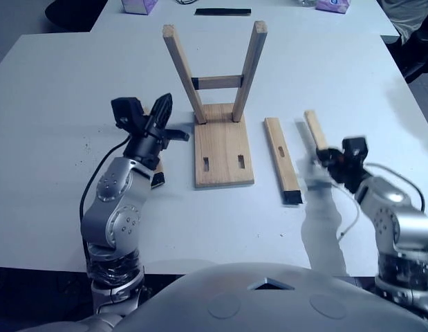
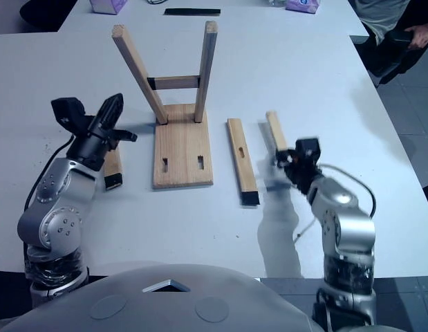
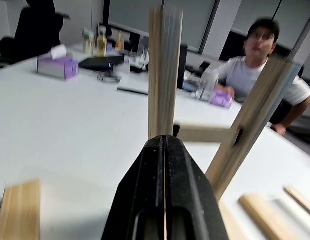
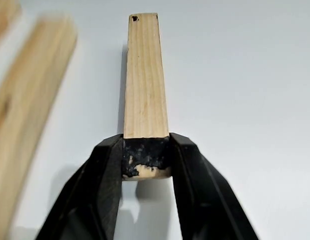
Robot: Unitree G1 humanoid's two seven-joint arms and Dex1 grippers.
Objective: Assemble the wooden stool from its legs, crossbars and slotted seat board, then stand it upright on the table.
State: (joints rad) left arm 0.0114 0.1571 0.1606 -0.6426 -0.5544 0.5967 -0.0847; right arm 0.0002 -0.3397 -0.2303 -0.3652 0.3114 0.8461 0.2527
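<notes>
The slotted seat board [image 1: 224, 153] lies flat mid-table with two legs [image 1: 184, 69] [image 1: 249, 68] standing in its far end, joined by a crossbar [image 1: 218, 81]. A loose leg [image 1: 281, 168] with a black tip lies to its right. Further right lies a thinner crossbar [image 4: 144, 75], and my right gripper [image 4: 146, 160] is shut on its black near end, low over the table. My left gripper [image 1: 162, 111] hangs raised to the left of the board, fingers [image 3: 165, 165] pressed together and empty. Another leg [image 2: 113, 168] lies partly hidden under the left arm.
Two purple tissue boxes [image 1: 139, 5] [image 1: 332, 4] and a black strip [image 1: 222, 12] sit on the far table. The white table [image 1: 61, 104] has free room on the left and along the near edge.
</notes>
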